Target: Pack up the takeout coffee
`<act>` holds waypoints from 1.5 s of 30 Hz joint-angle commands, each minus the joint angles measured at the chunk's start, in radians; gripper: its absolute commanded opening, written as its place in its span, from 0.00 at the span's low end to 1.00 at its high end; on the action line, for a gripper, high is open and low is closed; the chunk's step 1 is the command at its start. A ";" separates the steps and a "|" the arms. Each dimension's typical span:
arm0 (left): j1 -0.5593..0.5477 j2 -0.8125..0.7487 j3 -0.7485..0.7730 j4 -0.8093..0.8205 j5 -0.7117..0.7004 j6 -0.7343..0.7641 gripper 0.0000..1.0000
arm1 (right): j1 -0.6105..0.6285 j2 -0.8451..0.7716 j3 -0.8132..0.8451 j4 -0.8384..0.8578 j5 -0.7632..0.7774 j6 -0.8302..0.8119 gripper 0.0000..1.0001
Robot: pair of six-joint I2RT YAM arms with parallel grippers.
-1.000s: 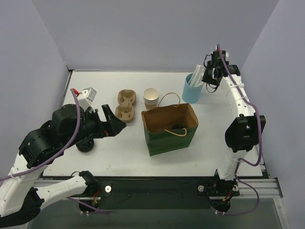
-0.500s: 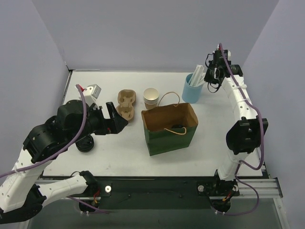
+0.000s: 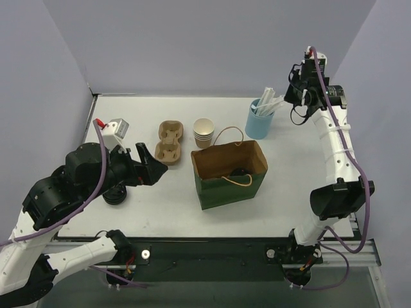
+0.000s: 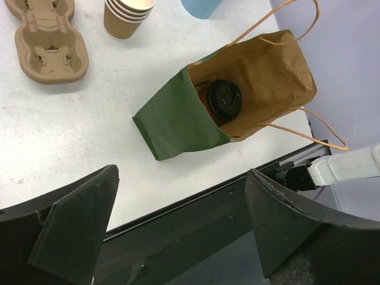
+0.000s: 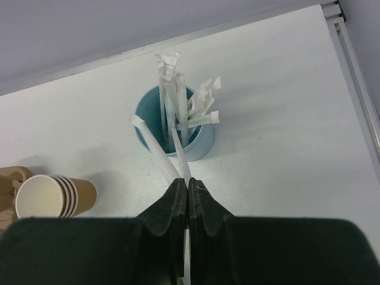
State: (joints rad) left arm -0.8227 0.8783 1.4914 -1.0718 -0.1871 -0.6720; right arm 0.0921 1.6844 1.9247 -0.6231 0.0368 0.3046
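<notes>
Takeout coffee [image 4: 224,98] sat inside paper bag [image 4: 178,119], black lid up, left claw [image 4: 183,172] spread wide and empty at bag's 9 o'clock, right claw [image 5: 188,190] pinched what looked like two wrapped straws [image 5: 180,151], their top ends over blue cup [image 5: 202,145] at bag's 1 o'clock

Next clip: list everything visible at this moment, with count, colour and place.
paper bag: one, green outside, brown inside, open, mid-table
takeout coffee: one, brown, black lid, inside the bag
cup carrier: one, brown pulp, left of the bag
paper cups: one stack, tan, white insides, between carrier and bag
blue cup: one, far right, holding white wrapped straws
wrapped straws: two, white, in the right gripper
dark round item: one, black, partly hidden under left arm
table: one, white
left gripper: open, empty
right gripper: shut on the straws
</notes>
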 commanded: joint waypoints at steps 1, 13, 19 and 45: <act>0.005 -0.018 -0.033 0.099 0.009 0.022 0.97 | 0.000 -0.052 0.039 -0.017 -0.009 -0.044 0.00; 0.004 -0.021 -0.028 0.078 -0.003 -0.009 0.97 | 0.015 0.053 0.014 0.002 0.041 -0.038 0.00; 0.005 0.031 0.009 0.056 0.001 -0.011 0.97 | 0.005 0.119 0.031 0.013 0.015 -0.042 0.10; 0.007 0.131 0.116 -0.031 0.005 0.014 0.97 | -0.009 -0.035 -0.377 0.095 0.058 0.131 0.18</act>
State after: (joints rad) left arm -0.8227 0.9947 1.5604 -1.0817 -0.1802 -0.6720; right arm 0.0975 1.7714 1.6596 -0.5392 0.0204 0.3061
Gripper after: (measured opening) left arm 0.972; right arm 0.165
